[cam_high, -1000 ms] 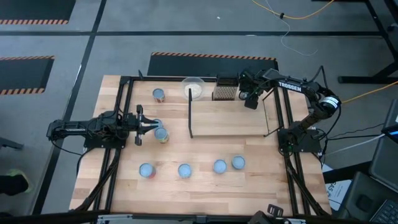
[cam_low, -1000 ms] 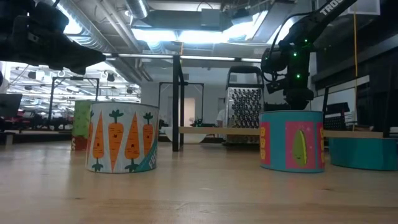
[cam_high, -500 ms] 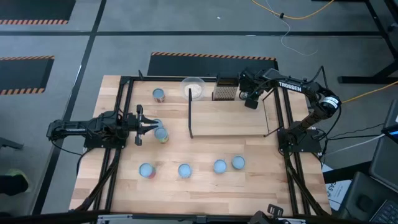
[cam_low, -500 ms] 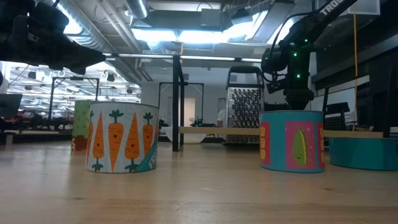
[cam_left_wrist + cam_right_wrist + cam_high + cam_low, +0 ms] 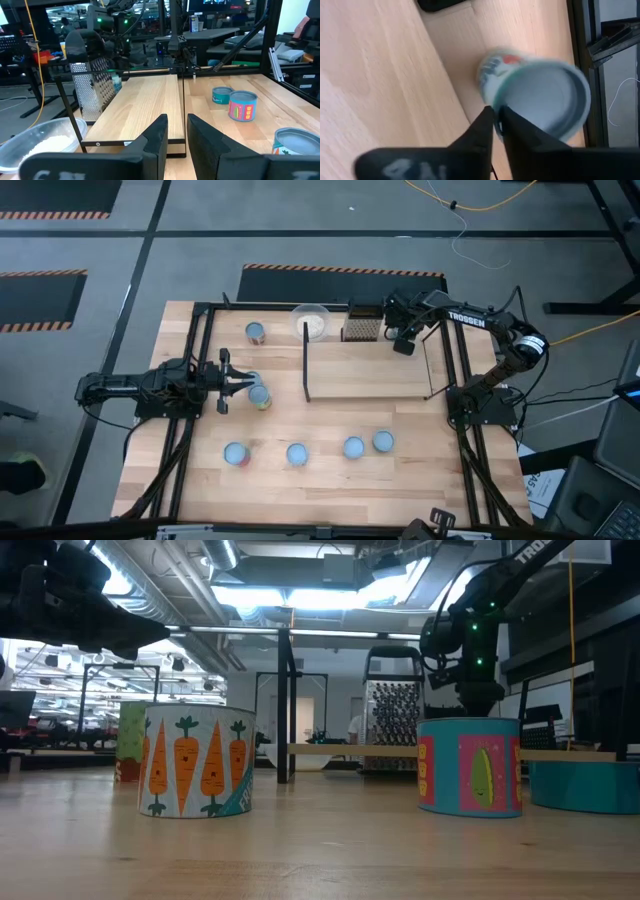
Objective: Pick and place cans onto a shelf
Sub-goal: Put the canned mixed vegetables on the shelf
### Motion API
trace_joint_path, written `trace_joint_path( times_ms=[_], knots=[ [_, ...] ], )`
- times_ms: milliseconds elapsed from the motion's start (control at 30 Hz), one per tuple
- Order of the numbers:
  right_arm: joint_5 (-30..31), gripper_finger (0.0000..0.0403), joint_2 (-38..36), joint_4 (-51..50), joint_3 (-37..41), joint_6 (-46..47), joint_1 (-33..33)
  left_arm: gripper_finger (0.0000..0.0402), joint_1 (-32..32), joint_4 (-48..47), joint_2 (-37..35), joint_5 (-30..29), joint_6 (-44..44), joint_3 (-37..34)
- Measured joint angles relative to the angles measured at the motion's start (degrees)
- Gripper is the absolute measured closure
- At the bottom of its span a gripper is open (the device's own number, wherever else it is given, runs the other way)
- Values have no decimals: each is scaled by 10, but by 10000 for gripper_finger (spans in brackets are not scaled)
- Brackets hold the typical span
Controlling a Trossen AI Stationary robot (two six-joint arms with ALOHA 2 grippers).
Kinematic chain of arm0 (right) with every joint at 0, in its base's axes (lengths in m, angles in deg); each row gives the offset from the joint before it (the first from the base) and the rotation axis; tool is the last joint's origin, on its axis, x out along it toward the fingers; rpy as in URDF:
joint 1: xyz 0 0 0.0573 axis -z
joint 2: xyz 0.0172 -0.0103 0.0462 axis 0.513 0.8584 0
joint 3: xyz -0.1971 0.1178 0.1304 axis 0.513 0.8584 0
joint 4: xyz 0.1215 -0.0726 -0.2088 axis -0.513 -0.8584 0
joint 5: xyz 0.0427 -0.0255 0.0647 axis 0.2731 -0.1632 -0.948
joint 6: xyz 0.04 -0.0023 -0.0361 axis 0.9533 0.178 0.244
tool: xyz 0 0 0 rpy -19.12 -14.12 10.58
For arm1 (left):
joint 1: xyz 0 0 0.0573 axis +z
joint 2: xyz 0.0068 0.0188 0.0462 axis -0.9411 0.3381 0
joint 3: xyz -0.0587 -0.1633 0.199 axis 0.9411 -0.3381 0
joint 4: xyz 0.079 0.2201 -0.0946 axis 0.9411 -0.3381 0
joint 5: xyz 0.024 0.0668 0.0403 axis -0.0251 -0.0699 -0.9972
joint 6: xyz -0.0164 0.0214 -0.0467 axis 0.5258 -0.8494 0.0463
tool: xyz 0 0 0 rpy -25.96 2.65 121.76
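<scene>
The shelf (image 5: pixel 365 370) is a pale board with a black bar along its left short edge; it also shows in the left wrist view (image 5: pixel 145 97). My right gripper (image 5: pixel 405 340) is by the shelf's far right corner, shut on a can (image 5: pixel 535 100) with a pale blue top. Several other cans stand on the tabletop: one at the far left (image 5: pixel 255 332), one just right of my left gripper (image 5: pixel 259 395), and a row near the front (image 5: pixel 296 453). My left gripper (image 5: pixel 240 383) is part open and empty, pointing toward the shelf. My right gripper pinches the can's top rim (image 5: pixel 489 102) between its two fingers, coming from above and pointing down. The can's round top faces the wrist camera, with the tabletop below it, beside the shelf board. I cannot tell whether the can's base rests on the tabletop.
A whitish bowl (image 5: pixel 311 319) and a dark grater (image 5: pixel 362 328) stand at the shelf's far edge. In the low view a carrot-printed can (image 5: pixel 195 762) and a pink-and-teal can (image 5: pixel 470 765) stand near the front. A black frame (image 5: pixel 200 340) runs along the table's sides.
</scene>
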Motion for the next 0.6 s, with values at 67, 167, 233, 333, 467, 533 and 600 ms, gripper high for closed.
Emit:
trace_joint_path(
  times_ms=[67,167,233,333,467,533,600],
  knots=[
    [-2,392,0,0,0,0,0,335,0,0,0,0,0,0],
    [-3,391,0,0,0,0,0,335,0,0,0,0,0,0],
    [-2,390,0,0,0,0,0,335,0,0,0,0,0,0],
    [-2,396,0,-2,-1,0,0,335,0,0,0,0,0,0],
    [-4,397,4,-31,-18,0,0,335,0,0,0,0,0,0],
    [-5,397,4,-54,-30,0,0,335,0,0,0,0,0,0],
    [-4,397,4,-69,-44,1,0,335,0,0,0,0,0,0]
  ],
)
